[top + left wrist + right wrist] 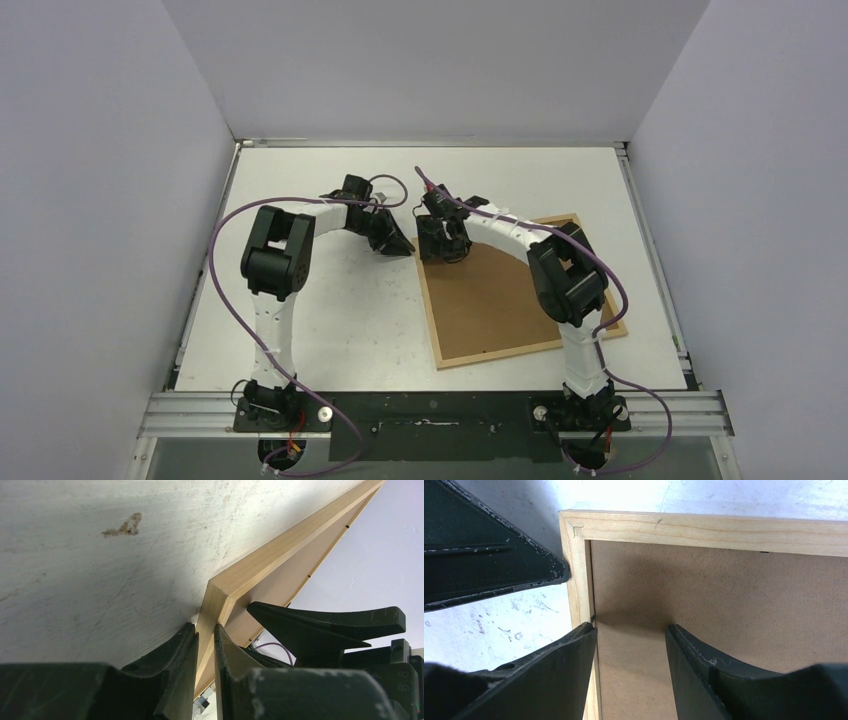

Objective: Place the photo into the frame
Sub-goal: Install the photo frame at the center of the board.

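The frame [432,312] of light wood lies flat at the table's right middle, with the brown hardboard backing panel [505,295] inside it. My left gripper [402,244] is at the frame's far left corner; in the left wrist view its jaws [206,636] are nearly closed, with nothing between them, against the outer side of the thin wood strip [280,550]. My right gripper [446,246] is open just above the panel [724,600], inside that same corner [574,527], holding nothing; its left fingertip [585,631] is at the strip's inner edge. The photo is not in view.
The left gripper's black finger [489,565] touches the frame's outer side in the right wrist view. The right gripper's finger [325,622] shows close by in the left wrist view. White walls enclose the table [330,320] on three sides.
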